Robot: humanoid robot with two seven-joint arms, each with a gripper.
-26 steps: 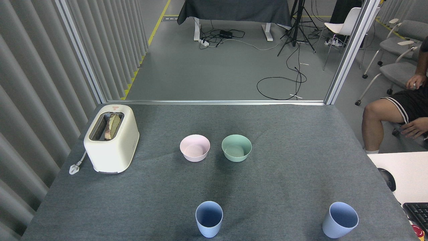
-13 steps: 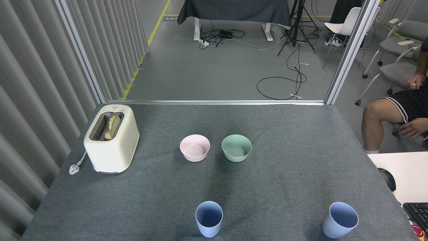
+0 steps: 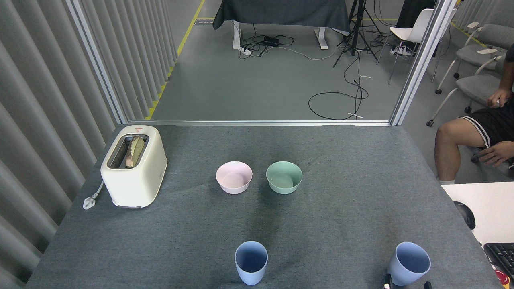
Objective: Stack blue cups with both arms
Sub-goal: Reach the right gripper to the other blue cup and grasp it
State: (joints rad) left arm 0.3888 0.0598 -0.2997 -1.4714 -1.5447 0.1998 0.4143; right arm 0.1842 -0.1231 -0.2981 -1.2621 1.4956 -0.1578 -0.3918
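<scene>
On the far left of the grey table (image 3: 341, 160) I see a cream toaster (image 3: 134, 166) with a slice of bread in its slot, well apart from my work, so I do not worry about it. My left gripper is not in view at all, so I can say nothing about its jaws. Near the middle, a pink bowl (image 3: 234, 177) and a green bowl (image 3: 284, 177) stand side by side; they are farther from me than the cups, and I think a wide swing of an arm could knock them. In front of them, close to the lower edge of the view, the first blue cup (image 3: 251, 263) stands upright with its mouth up. The second blue cup (image 3: 408, 263) stands well apart to the right, near the corner of the table. Here is my main concern: only two small dark tips of my right gripper (image 3: 406, 285) show at the bottom edge, on either side of this cup's base, and I cannot tell how wide it is. If it closes off-centre, the light cup may tip or slide toward the edge. To the far right a person (image 3: 476, 132) sits near the table, so a fast move there is risky.
</scene>
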